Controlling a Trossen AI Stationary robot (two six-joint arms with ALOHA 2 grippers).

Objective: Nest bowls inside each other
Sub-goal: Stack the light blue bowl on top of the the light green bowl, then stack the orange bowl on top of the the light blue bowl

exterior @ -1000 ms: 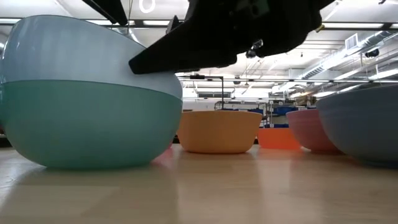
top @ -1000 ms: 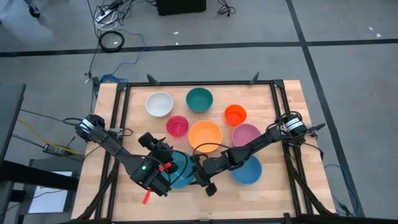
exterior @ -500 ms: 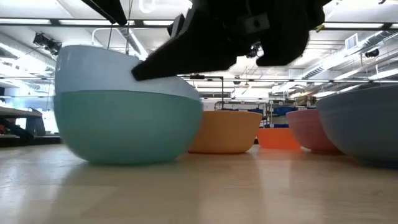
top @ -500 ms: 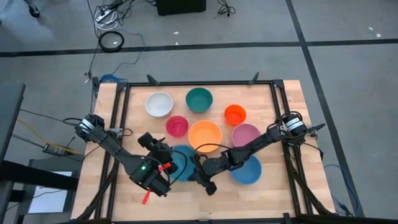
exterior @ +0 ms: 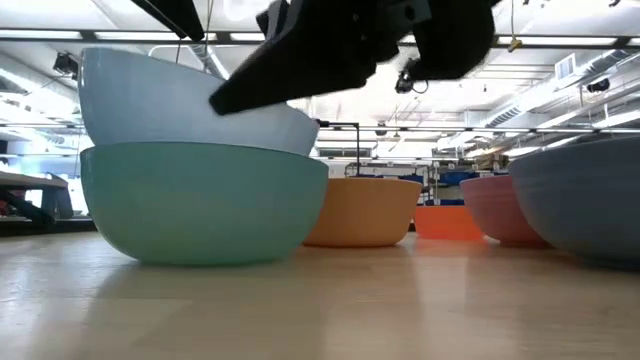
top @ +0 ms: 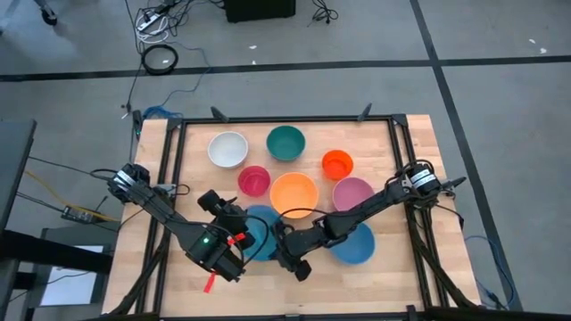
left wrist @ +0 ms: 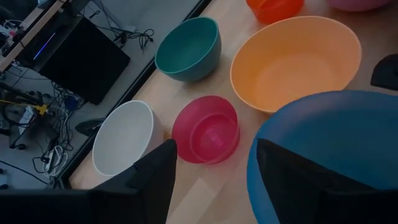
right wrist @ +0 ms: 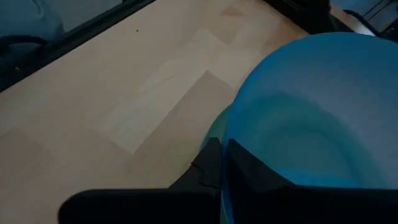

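A light blue bowl (top: 260,230) sits tilted inside a green bowl (exterior: 200,205) near the table's front middle. My right gripper (right wrist: 222,158) is shut on the blue bowl's rim and shows in the low view as a dark wedge (exterior: 260,85). My left gripper (left wrist: 216,155) hangs open just left of these bowls, holding nothing. Farther back stand a white bowl (top: 228,149), a teal bowl (top: 285,142), an orange-red bowl (top: 337,164), an orange-yellow bowl (top: 294,194), a pink bowl (top: 353,192) and a pink-red bowl (left wrist: 205,129). My right gripper pinches the light blue bowl's rim (right wrist: 229,146) on its right-hand side, one finger inside the wall and one outside. The fingers come slanting down from the table's right. The bowl leans in the hold, its bottom still inside the green bowl.
A second blue bowl (top: 355,242) stands right of my right gripper, under that arm. Bare wood lies along the near edge in front of the bowls. A black frame (top: 285,119) rims the table.
The green and light blue bowls have slid away from the table's near edge. The green bowl still sits level on the wood, while the blue one still leans inside it. My right gripper has risen a little with the rim.
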